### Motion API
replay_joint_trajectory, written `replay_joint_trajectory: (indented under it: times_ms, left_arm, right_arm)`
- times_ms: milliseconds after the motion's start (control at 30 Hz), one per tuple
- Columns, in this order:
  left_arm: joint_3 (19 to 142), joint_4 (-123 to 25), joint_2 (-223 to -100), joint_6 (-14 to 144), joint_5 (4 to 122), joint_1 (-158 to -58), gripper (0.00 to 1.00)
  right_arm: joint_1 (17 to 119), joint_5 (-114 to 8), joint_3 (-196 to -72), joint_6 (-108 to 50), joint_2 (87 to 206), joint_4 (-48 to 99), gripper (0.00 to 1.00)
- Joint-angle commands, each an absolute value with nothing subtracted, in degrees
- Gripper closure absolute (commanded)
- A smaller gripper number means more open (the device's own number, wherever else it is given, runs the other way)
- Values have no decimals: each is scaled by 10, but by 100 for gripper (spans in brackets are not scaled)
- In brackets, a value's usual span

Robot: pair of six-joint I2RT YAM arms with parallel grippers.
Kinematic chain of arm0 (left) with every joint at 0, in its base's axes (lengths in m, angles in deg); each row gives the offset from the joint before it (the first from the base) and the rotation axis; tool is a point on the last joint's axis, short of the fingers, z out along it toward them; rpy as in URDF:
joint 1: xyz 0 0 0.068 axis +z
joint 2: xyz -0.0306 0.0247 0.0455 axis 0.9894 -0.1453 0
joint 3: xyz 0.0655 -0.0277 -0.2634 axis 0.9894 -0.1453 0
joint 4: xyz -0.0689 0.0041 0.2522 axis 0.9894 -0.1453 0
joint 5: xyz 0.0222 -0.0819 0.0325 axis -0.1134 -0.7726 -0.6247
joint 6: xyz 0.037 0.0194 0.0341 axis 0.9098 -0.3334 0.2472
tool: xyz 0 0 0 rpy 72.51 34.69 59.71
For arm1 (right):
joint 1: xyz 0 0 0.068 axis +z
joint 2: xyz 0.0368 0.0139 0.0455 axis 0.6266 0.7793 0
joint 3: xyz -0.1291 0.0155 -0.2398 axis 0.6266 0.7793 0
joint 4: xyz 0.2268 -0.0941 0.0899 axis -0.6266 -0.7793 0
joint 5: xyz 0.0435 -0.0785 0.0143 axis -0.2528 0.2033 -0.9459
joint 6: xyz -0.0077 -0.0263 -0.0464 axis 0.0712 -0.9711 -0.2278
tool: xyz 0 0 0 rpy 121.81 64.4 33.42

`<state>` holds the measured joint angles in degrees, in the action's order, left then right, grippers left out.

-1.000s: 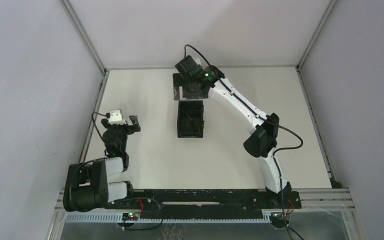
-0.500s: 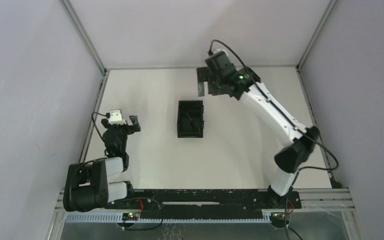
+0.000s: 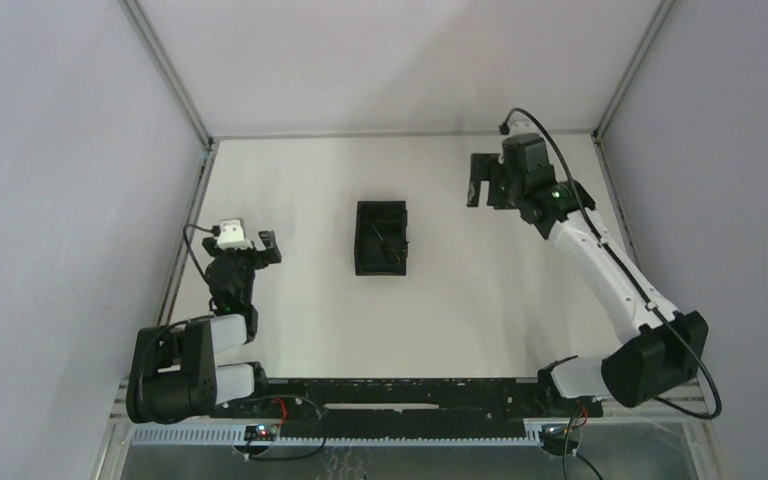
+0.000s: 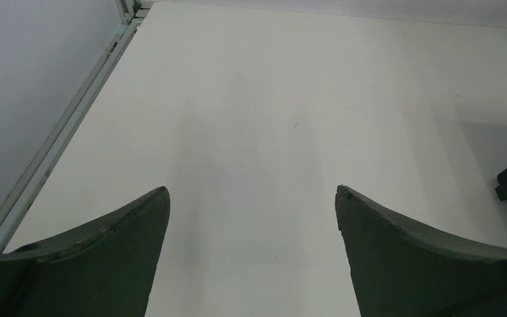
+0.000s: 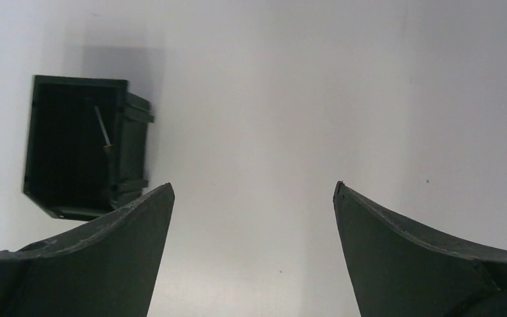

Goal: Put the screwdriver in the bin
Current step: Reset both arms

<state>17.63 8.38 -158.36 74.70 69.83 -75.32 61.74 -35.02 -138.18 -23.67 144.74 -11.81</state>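
Two hands, both spread and empty: the left hand (image 4: 253, 191) idle, the right hand (image 5: 253, 188) has swung well away from the bin (image 3: 359, 240), where the screwdriver (image 5: 102, 125) lies. Task appears complete.

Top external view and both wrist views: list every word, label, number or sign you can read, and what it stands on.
No readable text. The small black rectangular plastic bin and white table look unmarked; the circuit board on the near rail is too small to read.
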Motion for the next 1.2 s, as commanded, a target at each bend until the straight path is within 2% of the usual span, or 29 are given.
replay_joint_trajectory:
  times_ms: [0, 400, 767, 1167]
  left_arm:
    - [182, 117, -1580, 759, 698, -756, 0]
    - [182, 117, -1580, 759, 699, -755, 0]
    - [182, 117, -1580, 759, 699, -756, 0]
    - [182, 117, -1580, 759, 698, -755, 0]
  right_arm:
    - [581, -394, -1308, -258, 1390, -46, 0]
    - [540, -423, -1110, -257, 1274, 72, 0]
    - [537, -394, -1024, -253, 1210, 117, 0]
    - [536, -378, -1015, -251, 1197, 121, 0]
